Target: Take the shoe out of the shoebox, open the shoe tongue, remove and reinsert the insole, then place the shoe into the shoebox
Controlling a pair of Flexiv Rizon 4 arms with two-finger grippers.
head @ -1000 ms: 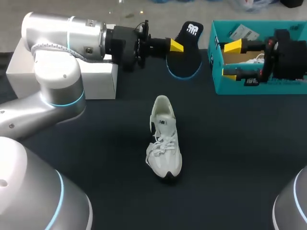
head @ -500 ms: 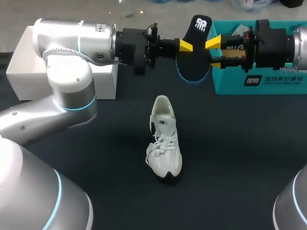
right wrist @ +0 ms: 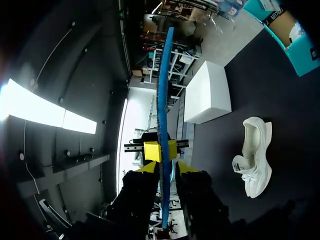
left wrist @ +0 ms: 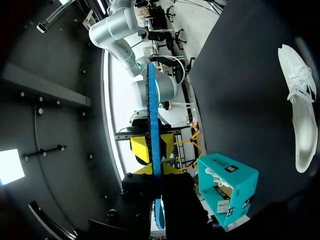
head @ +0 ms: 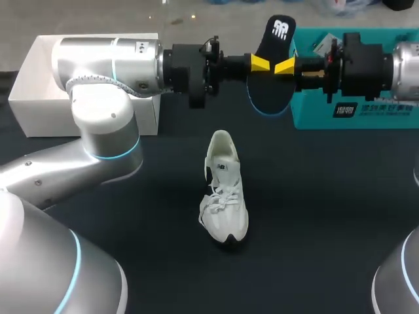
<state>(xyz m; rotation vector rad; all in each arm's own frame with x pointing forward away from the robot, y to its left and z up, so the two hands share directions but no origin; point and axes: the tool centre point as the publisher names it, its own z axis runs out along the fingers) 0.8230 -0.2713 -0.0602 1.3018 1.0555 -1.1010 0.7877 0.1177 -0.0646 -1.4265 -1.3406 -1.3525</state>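
Left pincer [head: 260,63] is clenched on the black insole [head: 267,90], aloft beside the teal shoebox [head: 366,116], though whether the right pincer [head: 285,65] grips it I cannot tell; seemingly light and floppy, it wants pinching flat across its middle.

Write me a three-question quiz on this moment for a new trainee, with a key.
1. True or false: the shoe lies inside the teal shoebox.
2. What is up in the air between the left gripper and the right gripper? A) a lace B) the insole C) a lid
3. Which end of the shoe points toward the robot?
Key: 1 false, it stands on its sole on the table; 2 B; 3 the toe.
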